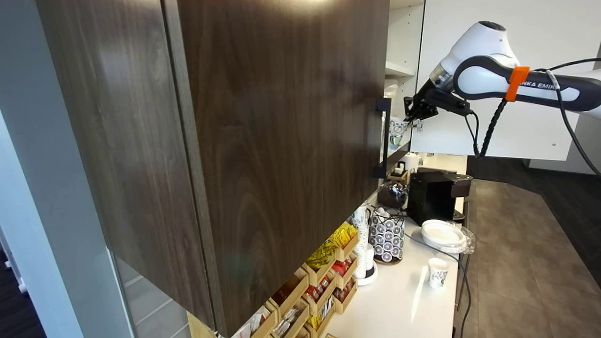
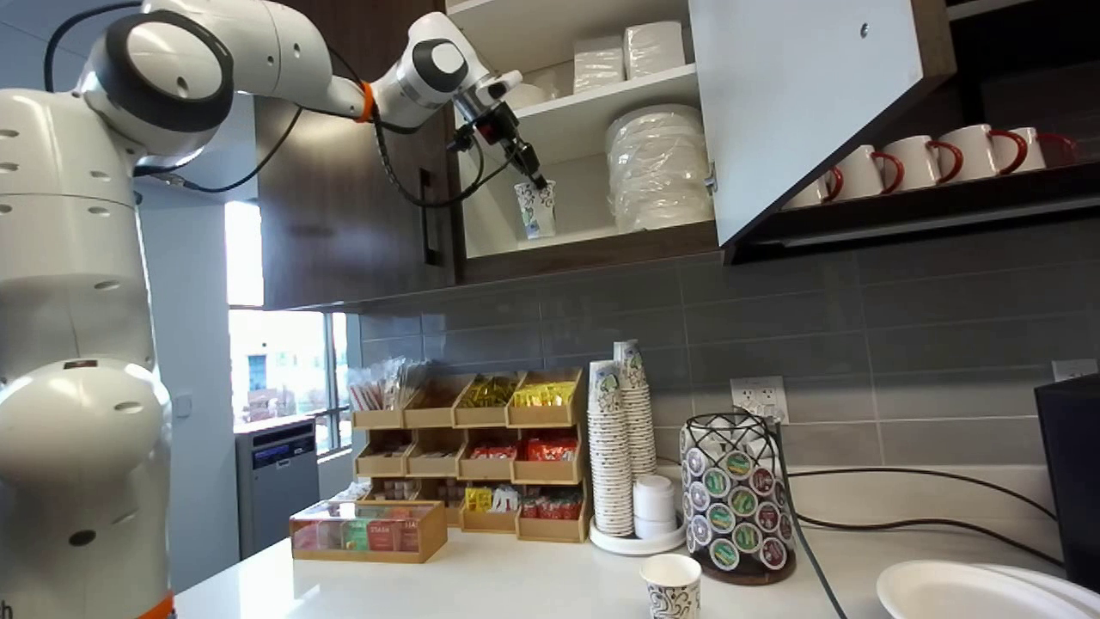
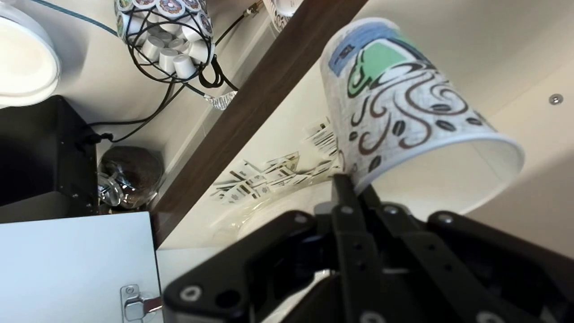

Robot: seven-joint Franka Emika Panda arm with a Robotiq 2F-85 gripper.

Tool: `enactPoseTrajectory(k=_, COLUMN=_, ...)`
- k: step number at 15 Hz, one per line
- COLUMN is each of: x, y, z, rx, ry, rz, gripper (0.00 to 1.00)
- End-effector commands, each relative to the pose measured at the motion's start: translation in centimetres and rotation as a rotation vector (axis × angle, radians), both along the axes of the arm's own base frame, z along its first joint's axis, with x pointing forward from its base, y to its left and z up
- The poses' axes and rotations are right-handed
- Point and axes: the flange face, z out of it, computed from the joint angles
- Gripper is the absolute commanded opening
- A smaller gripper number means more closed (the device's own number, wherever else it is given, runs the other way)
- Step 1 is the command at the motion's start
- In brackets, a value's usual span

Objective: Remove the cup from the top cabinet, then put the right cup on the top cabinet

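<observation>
in an exterior view, the arm (image 1: 493, 80) is stretched out to the cabinet (image 1: 291, 141) beside its open door (image 1: 526, 134), and the gripper (image 1: 408, 116) is at the rim of a paper cup (image 1: 398, 126), seen just past the handle (image 1: 385, 136).

in an exterior view, i see that cup over the bottom shelf (image 2: 584, 235), tilted a little, wrapped plates (image 2: 660, 172) near it; i can't tell whether its base touches. a counter cup (image 2: 672, 595) stands on the counter (image 2: 516, 593) below. my guess is the held one is to come out and the counter cup goes up afterwards, though this pose could also be a placing. for taking it out, i'd lift the base clear of the wooden edge (image 2: 593, 248) first, then draw it straight out, away from the plates.

in the wrist view, the fingers (image 3: 344, 199) are pinched together on the cup's wall at the rim, its mouth toward the gripper. thin paper will likely crease under more squeeze, and held at one spot it may swivel, so slow, level moves suit. i'd let go only with the base flat, well apart from the counter cup.
</observation>
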Motion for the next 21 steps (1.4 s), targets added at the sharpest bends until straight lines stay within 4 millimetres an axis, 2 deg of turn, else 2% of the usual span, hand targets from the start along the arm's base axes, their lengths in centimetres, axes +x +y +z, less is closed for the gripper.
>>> enactPoseTrajectory(k=1, x=-2.9, y=-1.1, z=0.7, rx=0.041, ry=-0.016, rz=0.015, gripper=0.01)
enactPoseTrajectory(k=5, x=-6.2, y=-1.8, z=1.2, rx=0.051, ry=-0.050, rz=0.125, gripper=0.01)
enactPoseTrajectory(k=8, x=-9.0, y=-1.5, z=0.8, rx=0.045, ry=-0.032, rz=0.270, gripper=0.01)
enactPoseTrajectory(k=12, x=-12.4, y=-0.5, z=-1.3, rx=-0.015, ry=0.049, rz=0.451, gripper=0.01)
enactPoseTrajectory(k=13, x=-10.2, y=-0.7, z=0.5, rx=-0.011, ry=0.011, rz=0.371, gripper=0.04)
enactPoseTrajectory(k=16, x=-11.8, y=-0.3, z=-0.4, rx=-0.031, ry=0.037, rz=0.421, gripper=0.04)
enactPoseTrajectory(k=21, x=-11.8, y=-0.4, z=-0.8, rx=-0.035, ry=0.044, rz=0.427, gripper=0.04)
